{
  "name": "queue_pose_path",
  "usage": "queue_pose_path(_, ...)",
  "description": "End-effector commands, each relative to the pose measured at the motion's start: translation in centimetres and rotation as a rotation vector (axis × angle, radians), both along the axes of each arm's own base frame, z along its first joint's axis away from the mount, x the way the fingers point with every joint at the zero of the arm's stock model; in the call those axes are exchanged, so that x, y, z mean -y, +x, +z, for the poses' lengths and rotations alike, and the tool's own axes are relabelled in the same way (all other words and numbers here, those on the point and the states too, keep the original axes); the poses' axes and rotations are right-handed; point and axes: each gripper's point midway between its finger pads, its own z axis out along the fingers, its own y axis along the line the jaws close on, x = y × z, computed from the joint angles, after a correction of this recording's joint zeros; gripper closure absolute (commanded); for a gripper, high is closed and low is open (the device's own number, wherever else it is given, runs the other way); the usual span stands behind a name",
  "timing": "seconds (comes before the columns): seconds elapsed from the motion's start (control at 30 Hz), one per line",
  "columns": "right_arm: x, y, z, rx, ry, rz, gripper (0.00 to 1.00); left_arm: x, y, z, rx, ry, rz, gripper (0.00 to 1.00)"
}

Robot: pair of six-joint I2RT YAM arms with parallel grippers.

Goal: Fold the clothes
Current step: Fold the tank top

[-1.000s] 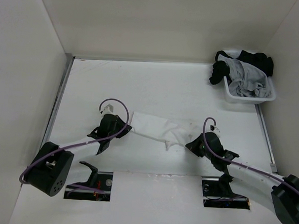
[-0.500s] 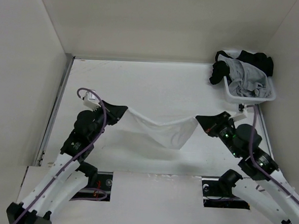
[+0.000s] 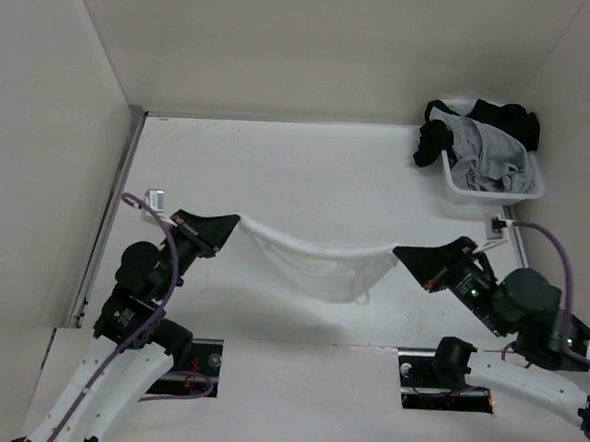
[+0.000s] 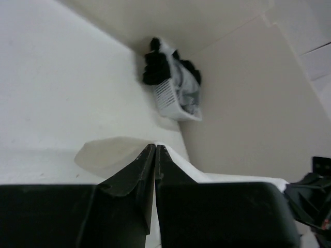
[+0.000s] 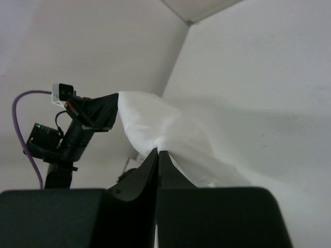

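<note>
Hanging between the left gripper (image 3: 232,222) and right gripper (image 3: 400,254) (both clenched on its edges), the white top (image 3: 317,262) is best lowered taut and level.

1 wht top (image 3: 314,262), 2 pincers (image 3: 237,220) (image 3: 397,251), 1 bskt (image 3: 482,195).

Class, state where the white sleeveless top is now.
In the top view the white top hangs over the middle of the table, stretched between the left tool and the right tool, each shut on one end.
</note>
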Motion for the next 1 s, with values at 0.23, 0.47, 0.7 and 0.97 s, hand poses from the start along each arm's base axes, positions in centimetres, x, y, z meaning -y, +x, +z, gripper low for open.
queue_pose_path(0.23,-4.2,5.0,-16.4,-0.246,-0.222,-0.03,1.0,-0.6,2.0,-19.8,-0.427,0.122,0.078,0.95)
queue_pose_path(0.47,-1.9,9.5,-21.3,-0.318,-0.189,-0.091,1.0,-1.2,3.8,-21.2,-0.467,0.152,0.102,0.82)
queue_pose_path(0.7,-1.0,9.9,-21.8,-0.315,-0.197,-0.107,1.0,-0.8,3.6,-22.3,-0.516,0.185,0.073,0.74)
queue_pose_path(0.97,-1.3,9.9,-22.3,-0.323,-0.194,-0.097,1.0,1.3,-0.1,-23.3,-0.571,0.203,-0.041,0.73)
